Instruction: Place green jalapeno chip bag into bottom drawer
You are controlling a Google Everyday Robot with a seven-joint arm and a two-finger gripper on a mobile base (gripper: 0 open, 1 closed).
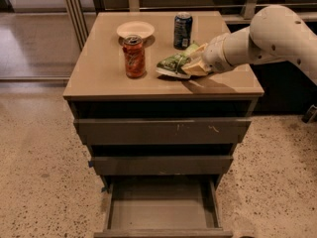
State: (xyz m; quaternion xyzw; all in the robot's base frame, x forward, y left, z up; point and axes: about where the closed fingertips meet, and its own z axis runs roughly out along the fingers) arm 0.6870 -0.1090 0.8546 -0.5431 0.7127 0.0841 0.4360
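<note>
The pale two-finger hand (194,66), reaching in from the right, is closed on the right end of the small glossy green jalapeno chip bag (172,65) near the middle of the tan cabinet surface (99,78). A red-orange can (134,57) stands just left of the bag, and a dark blue can (183,30) stands farther back. The shallow grey-brown bottom drawer (158,212) is pulled open below.

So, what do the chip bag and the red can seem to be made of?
The chip bag, at the gripper on the cabinet top, looks like thin glossy plastic film: it shines and creases. The red can looks like painted metal, probably aluminium: smooth round wall, bright rim on top.
</note>
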